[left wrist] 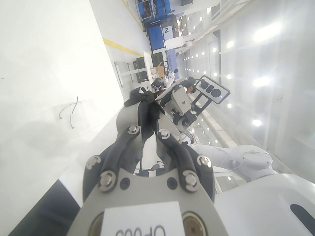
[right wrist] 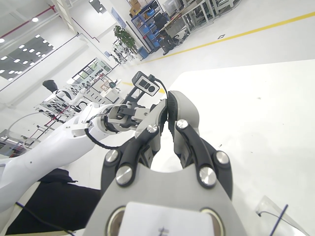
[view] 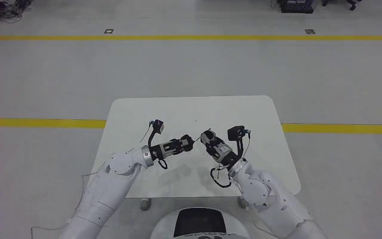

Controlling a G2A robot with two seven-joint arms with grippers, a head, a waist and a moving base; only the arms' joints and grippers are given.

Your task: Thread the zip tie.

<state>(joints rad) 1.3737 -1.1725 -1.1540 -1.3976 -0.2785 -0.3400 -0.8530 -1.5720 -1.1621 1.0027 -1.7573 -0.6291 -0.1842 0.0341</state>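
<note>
Over the middle of the white table point(view: 239, 113) my two grippers meet tip to tip. A thin dark zip tie point(view: 194, 138) shows as a short line between them. My left gripper point(view: 190, 141) comes in from the left with its dark fingers point(left wrist: 141, 114) pressed together on the tie. My right gripper point(view: 203, 137) faces it from the right with its grey fingers point(right wrist: 182, 109) closed at the tips. Both wrist views look along the shut fingers at the other arm's wrist point(left wrist: 182, 104) point(right wrist: 123, 116). The tie itself is hidden between the pads in those views.
Mostly bare tabletop point(right wrist: 258, 124) lies all around the grippers, with its rounded far corner point(right wrist: 187, 74) beyond them. Yellow floor lines point(view: 191, 37) run past the table. Shelving and workbenches point(right wrist: 196, 8) stand far off in the hall.
</note>
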